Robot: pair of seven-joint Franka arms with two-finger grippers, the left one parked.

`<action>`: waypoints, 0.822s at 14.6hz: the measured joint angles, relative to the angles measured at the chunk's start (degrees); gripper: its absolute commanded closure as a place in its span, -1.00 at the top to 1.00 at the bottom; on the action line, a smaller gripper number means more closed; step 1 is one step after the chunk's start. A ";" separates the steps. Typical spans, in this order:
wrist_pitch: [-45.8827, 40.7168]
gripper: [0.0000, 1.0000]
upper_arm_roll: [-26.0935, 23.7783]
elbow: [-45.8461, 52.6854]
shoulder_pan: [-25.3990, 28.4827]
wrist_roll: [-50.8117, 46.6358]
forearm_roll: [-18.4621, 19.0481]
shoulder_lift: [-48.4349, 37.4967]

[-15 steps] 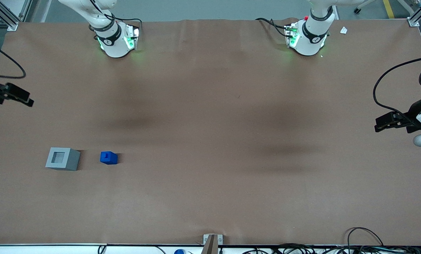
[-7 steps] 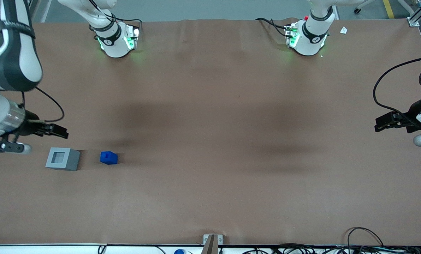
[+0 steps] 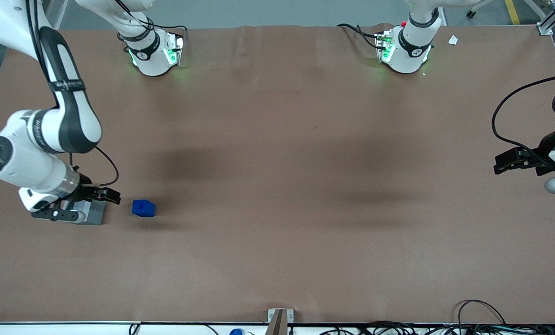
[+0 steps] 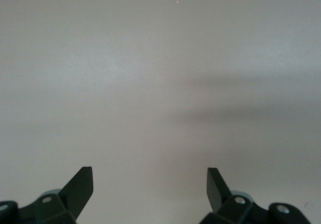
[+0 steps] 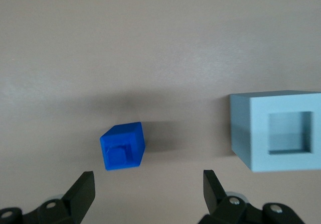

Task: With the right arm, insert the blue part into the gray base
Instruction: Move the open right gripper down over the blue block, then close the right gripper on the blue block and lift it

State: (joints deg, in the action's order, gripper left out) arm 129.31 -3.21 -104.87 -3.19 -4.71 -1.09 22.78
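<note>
The right arm's gripper (image 5: 145,191), fingers spread and empty, hangs above the table next to the gray base (image 3: 93,213), with the blue part (image 3: 143,208) just beside it toward the parked arm's end.

Overhead front view; downward right wrist view over blue part (image 5: 123,146), gray base (image 5: 275,130).

Gripper (image 3: 104,195) of the right arm (image 3: 68,116) hanging above the table next to the gray base (image 3: 93,213), fingers spread, nothing between them. Blue part (image 3: 143,208) just beside, apart from the base, bare brown surface (image 3: 277,195) open all round it. Base recess uncovered, seen from the wrist.
</note>
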 measured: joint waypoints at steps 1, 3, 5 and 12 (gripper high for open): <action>0.81 0.90 -0.02 -0.05 0.34 -0.01 0.00 1.09; 1.43 0.90 -0.05 -0.05 1.33 -0.06 0.00 2.51; 2.01 0.90 -0.06 -0.06 2.19 -0.21 0.00 3.46; 4.50 0.89 -0.07 -0.09 3.57 -0.25 0.00 6.90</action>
State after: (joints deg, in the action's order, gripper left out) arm 133.81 -3.28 -104.96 0.37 -4.96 -1.09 29.68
